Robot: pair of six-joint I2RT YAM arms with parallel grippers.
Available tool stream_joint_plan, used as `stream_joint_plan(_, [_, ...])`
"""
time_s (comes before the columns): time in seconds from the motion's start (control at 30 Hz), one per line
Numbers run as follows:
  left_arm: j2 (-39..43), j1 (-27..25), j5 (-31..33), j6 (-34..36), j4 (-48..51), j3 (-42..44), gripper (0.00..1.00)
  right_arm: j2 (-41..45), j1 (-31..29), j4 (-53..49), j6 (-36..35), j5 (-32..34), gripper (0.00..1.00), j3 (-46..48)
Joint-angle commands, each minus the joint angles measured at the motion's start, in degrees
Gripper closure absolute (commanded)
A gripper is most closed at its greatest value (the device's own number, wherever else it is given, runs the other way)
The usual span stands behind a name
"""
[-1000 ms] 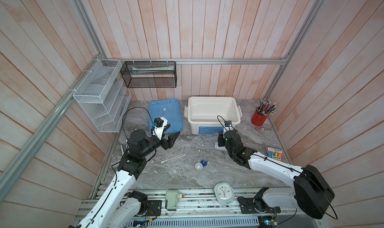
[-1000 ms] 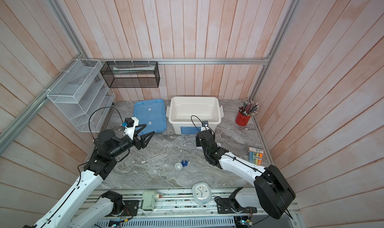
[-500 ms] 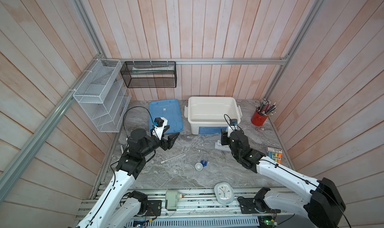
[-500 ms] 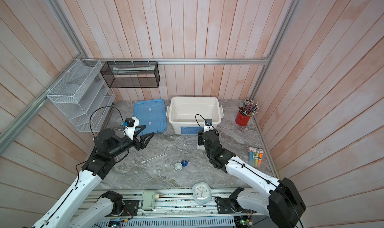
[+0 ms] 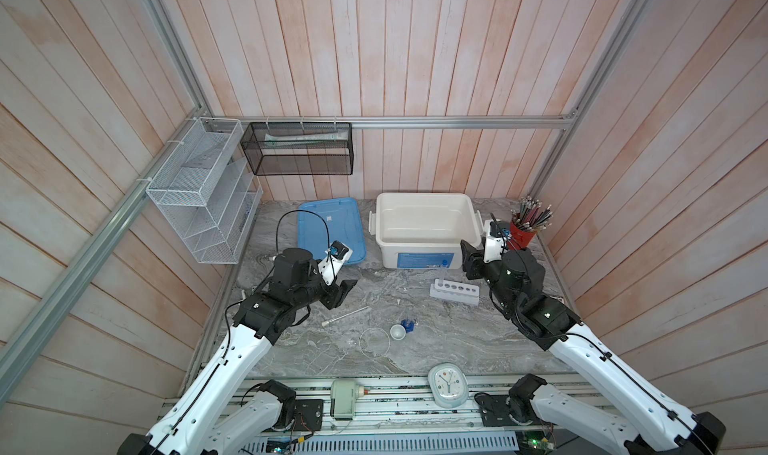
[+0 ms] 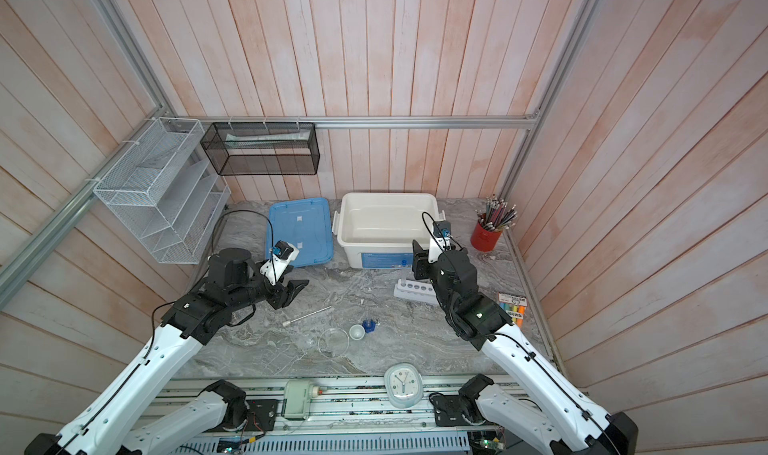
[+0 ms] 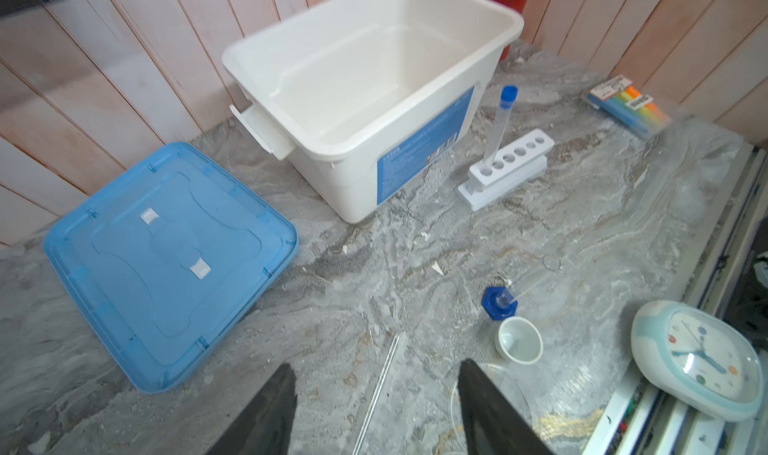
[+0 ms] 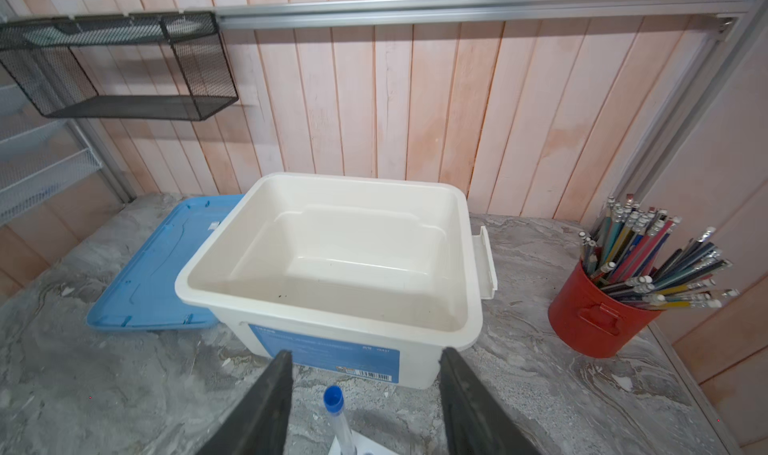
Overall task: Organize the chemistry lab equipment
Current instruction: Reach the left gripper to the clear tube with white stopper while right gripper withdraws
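Your right gripper [image 8: 365, 390] has its jaws spread and grips nothing. The blue-capped test tube [image 8: 337, 415] rises between them, touching neither. You can see that tube standing upright in an end hole of the white six-hole rack [image 7: 509, 166], on the side nearest the white bin [image 5: 388, 255].

Your left gripper [image 7: 376, 390] is also spread and bare. In the left wrist view a thin glass rod [image 7: 384, 374] shows between its fingers, lying flat on the marble table [image 5: 457, 340], well apart from the rack.

Toward the front of the table, you have the small white bowl [image 5: 397, 331] just beside the blue-based cylinder [image 5: 408, 326], which appears to lie on its side. The clear round glass vessel [image 5: 375, 343] sits just beside the bowl.

Behind the rack, the bin stands open, with its blue lid [image 5: 330, 228] flat on the table next to it. The red cup of pencils [image 5: 523, 235] stands in the far right corner, and the pale oval clock [image 5: 448, 384] rests at the front edge.
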State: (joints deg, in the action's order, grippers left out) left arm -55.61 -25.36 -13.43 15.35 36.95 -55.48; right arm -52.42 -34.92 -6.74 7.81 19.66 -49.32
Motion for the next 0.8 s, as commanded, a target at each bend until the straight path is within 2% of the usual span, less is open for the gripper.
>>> stream_joint_plan(0.0, [-2.1,-1.2,5.8,5.5,11.4,-1.5,0.39,-0.7,0.3,-6.5,-2.1,-5.5,0.42,-0.6])
stream_joint_plan(0.1, [-2.9,-1.4,10.1,7.6,14.3,-0.1,0.42,-0.7,0.5,-5.7,-2.2,-8.5,0.42,0.9])
stream_joint_plan(0.27, [-2.6,-1.1,17.2,9.6,12.5,7.4,0.47,-0.6,1.7,-0.8,-1.1,-13.7,0.42,4.5])
stream_joint_plan(0.53, [-6.5,-0.7,15.5,11.6,12.9,10.1,0.49,-2.5,3.1,3.2,-0.6,-18.5,0.43,7.4])
stream_joint_plan(0.77, [-12.4,-0.7,16.7,12.9,10.5,10.1,0.49,-3.7,4.8,7.4,2.1,-23.5,0.44,9.5])
